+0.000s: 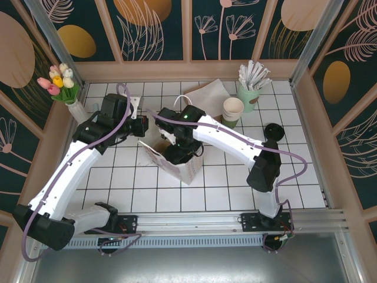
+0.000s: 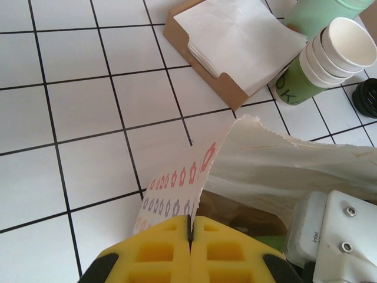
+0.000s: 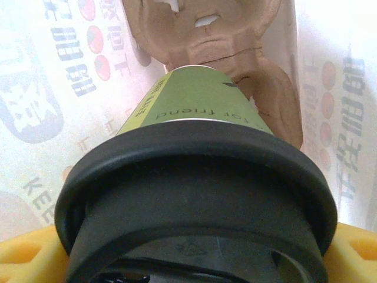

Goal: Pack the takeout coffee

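We see our L gripper [image 2: 190, 227] pinched on the bag [image 2: 177, 188] rim, holding it open. R gripper [image 3: 188, 262] clamps the coffee [image 3: 194, 177] inside the bag, carrier [image 3: 200, 35] just beyond the cup base. Step: insertion. Next, prob.: seat cup in carrier, then let go.

takeout coffee [image 3: 188, 112] lid cropped below, right fingers [image 3: 26, 259] mostly hidden
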Robot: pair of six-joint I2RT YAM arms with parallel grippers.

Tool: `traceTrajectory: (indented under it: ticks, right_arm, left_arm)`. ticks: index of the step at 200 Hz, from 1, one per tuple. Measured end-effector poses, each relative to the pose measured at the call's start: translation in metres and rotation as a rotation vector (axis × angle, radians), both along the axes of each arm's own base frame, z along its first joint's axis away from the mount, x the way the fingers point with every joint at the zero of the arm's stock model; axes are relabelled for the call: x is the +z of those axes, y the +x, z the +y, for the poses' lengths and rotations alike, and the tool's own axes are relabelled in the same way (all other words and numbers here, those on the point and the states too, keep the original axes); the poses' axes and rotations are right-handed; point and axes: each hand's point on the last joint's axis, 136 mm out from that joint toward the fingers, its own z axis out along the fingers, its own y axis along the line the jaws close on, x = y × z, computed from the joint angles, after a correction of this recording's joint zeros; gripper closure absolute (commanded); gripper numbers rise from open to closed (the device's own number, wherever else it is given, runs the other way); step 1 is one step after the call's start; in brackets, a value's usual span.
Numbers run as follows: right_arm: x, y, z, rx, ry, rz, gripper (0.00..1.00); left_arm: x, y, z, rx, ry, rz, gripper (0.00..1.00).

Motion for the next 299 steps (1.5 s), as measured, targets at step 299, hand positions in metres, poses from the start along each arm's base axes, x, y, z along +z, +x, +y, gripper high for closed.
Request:
traceTrajectory:
  ticks: [299]
  right_arm:
    - [-0.008,0.005,-0.007,-0.056,-0.004,0.044,0.43]
  left_arm:
    - [0.041,-0.007,-0.001,-0.016,-0.073,-0.136,1.00]
